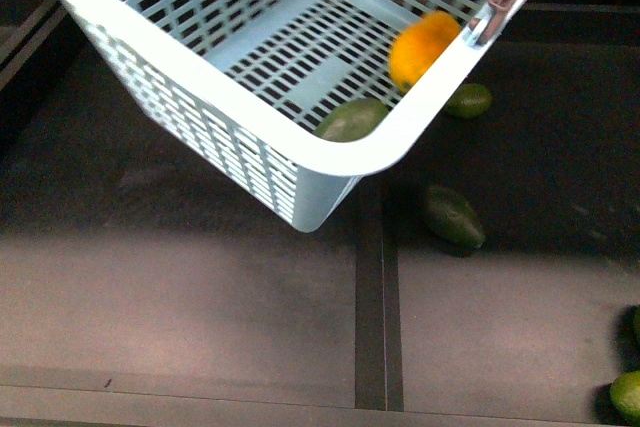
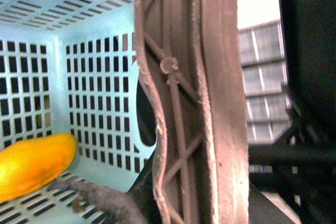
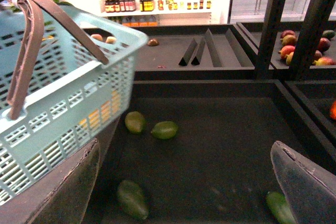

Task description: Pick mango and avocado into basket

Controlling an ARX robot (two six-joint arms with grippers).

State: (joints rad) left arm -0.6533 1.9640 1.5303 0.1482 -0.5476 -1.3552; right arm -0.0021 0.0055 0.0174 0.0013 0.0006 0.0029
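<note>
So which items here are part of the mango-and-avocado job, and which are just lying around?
Job items:
- basket, tilted
- mango, inside the basket
- avocado, inside the basket by the near corner

Just lying about:
- loose avocados on the dark tray
- mixed fruit in the far bin

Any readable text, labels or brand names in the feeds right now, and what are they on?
No text can be read in any view.
Bottles on the far store shelves: labels show only as coloured bands, too small and blurred to read.
Basket, its brown handle, the mango and the avocado in it: no print or sticker visible.
</note>
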